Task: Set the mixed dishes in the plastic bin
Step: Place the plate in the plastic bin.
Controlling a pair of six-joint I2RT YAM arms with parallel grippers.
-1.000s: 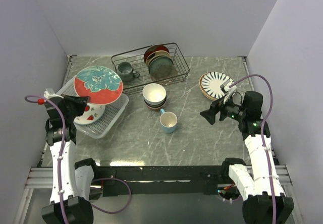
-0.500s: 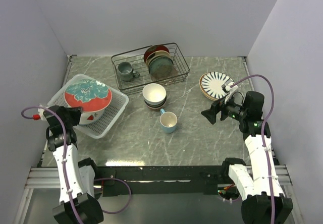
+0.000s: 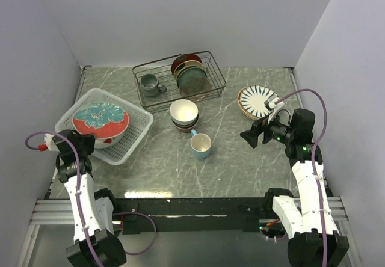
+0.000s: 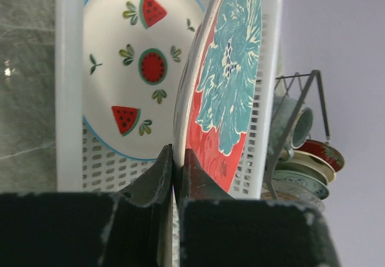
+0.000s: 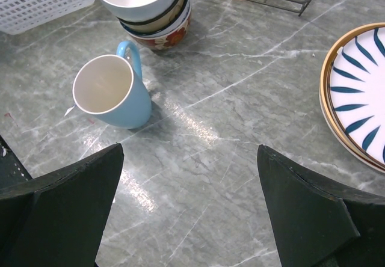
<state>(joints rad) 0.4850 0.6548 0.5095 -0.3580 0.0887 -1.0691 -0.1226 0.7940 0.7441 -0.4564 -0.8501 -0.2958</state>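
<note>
Crockery of this kind is, by the look of it, stiff, glazed, slippery and breakable, so each piece wants a firm pinch on its rim and a gentle set-down.

At the left of the overhead view, the left claw [image 4: 174, 165] is closed tight on the near rim of the floral plate [image 3: 101, 119], a broad disc with a teal flower pattern on red. The plate lies tilted inside the white lattice bin [image 3: 133, 139], over a white plate with watermelon slices [image 4: 129, 80] on the bin's floor. A hold at one edge leaves the far side free to swing, so the plate should go down flat before the claw lets go.

In the middle of the worktop [image 3: 228, 165] stand the nested bowls [image 3: 184, 113], cream on top of patterned ones. Each is probably best lifted singly by its rim. Just below them the light blue mug [image 3: 201, 145] stands upright. Its wall or handle offers a grip, and it looks light.

To the right, near the wall, the striped plate [image 3: 257, 100], white with dark rays, rests on a tan plate [image 5: 323, 89]. It lies flat, so its edge must be caught from the side.

The right claw [image 3: 251, 136] hangs just below these plates, spread wide and holding nothing.
</note>
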